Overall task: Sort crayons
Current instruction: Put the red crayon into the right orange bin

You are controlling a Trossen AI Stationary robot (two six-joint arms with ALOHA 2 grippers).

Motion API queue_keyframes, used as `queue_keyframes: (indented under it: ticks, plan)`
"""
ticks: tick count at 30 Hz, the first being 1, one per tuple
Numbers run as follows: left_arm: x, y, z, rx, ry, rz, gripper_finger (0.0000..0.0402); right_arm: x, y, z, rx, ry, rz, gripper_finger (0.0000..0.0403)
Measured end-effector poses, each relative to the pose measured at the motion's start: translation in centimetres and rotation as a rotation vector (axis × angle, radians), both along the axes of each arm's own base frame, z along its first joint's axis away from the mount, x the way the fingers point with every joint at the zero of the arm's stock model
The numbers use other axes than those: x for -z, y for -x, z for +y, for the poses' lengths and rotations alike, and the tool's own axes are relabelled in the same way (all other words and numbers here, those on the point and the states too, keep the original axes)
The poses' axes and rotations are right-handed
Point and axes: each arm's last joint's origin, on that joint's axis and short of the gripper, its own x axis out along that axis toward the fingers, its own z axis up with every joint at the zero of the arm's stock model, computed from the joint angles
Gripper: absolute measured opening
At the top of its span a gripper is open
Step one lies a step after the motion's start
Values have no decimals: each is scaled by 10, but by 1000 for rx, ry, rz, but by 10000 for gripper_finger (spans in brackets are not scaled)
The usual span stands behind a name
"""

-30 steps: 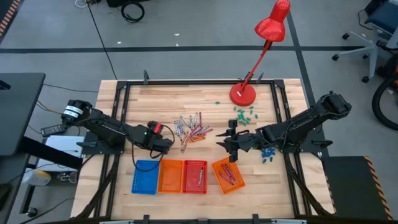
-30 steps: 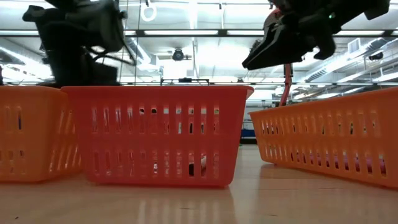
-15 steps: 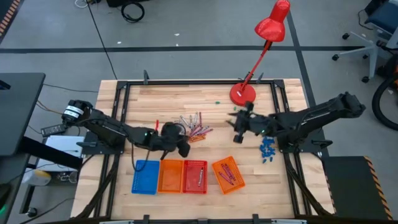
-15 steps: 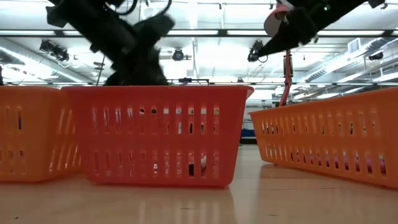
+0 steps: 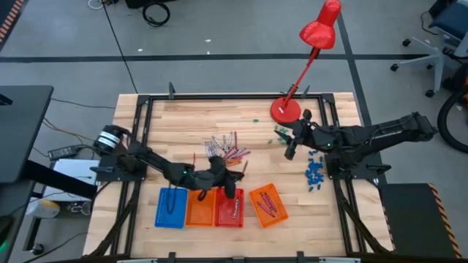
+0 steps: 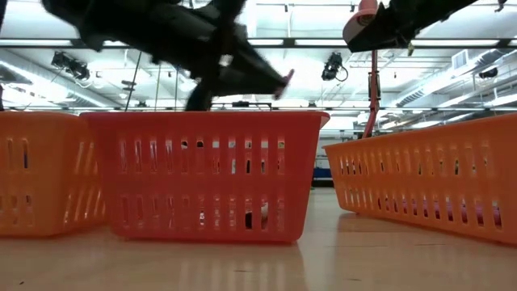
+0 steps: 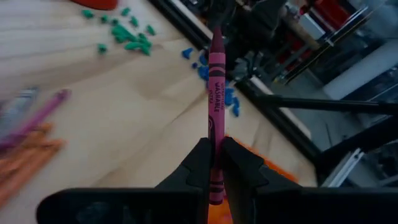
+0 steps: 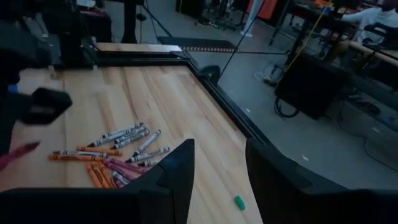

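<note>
My left gripper hangs over the red basket, shut on a red-pink crayon, whose tip also shows in the low view. A loose pile of grey, orange, pink and purple crayons lies flat mid-table, also in the right wrist view. Some crayons lie in the tilted orange basket. My right gripper is open and holds nothing. It is up in the air right of the pile, near the lamp base, its fingers spread apart. My left gripper pinches the crayon's rear part between its two fingers. The crayon lies along the fingers, and most of its length sticks out past the fingertips. The fingers come nearly level from the table's left. The crayon is lifted clear above the red basket.
A blue basket and an orange basket stand left of the red one along the near edge. A red desk lamp stands at the far right. Small green bits and blue bits lie near my right arm.
My left gripper has travelled toward the table's right and near edge, from beside the pile to above the red basket. It has tipped from pointing down to nearly level. My right gripper has risen from beyond the far side of the tilted orange basket and drawn back toward the far right.
</note>
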Motion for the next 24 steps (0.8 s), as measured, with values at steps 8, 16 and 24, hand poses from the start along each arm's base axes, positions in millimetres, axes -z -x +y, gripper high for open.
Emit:
queue_keyframes:
  ticks: [8,16,24]
  plan:
    - [-15,-42,-16,64,-109,102,36,7,-3,8,-259,-55,84,148]
    - [-28,-47,-12,-62,-271,112,36,18,-12,17,-452,-295,46,148]
    - [-34,-48,-9,-172,-346,80,37,51,-13,19,-436,-343,-89,149]
